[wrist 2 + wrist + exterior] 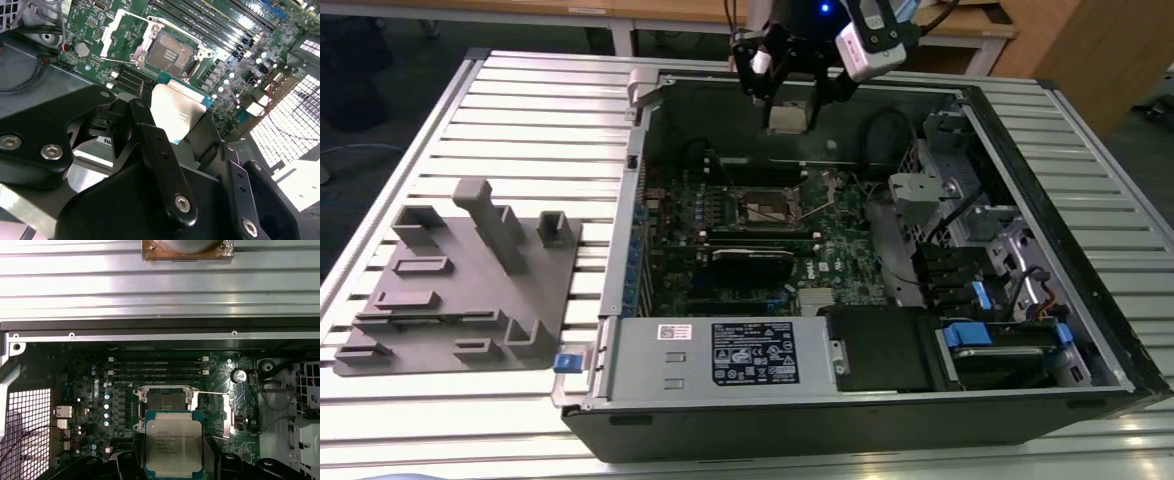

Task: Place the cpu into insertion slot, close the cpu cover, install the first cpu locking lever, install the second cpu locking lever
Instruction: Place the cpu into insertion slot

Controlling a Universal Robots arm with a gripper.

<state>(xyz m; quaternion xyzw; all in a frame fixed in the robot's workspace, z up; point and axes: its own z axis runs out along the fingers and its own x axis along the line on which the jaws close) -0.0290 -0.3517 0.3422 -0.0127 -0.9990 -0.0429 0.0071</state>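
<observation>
My gripper (790, 100) hangs over the far side of the open computer case, shut on the cpu (786, 120), a flat square chip with a silver-grey top. In both wrist views the cpu (173, 444) (177, 112) sits between the black fingers (131, 465), held above the green board. The insertion slot (767, 208) (162, 401) (170, 52) lies open and bare, a little ahead of the chip and lower. The cpu cover (216, 414) (120, 30) is swung back beside the slot.
A grey fixture block (454, 270) lies on the slatted table at the exterior view's left. Inside the case (630, 200), a labelled power supply (720, 355) and drive bays with blue tabs (974, 335) fill the near side. Memory slots (157, 367) run beside the slot.
</observation>
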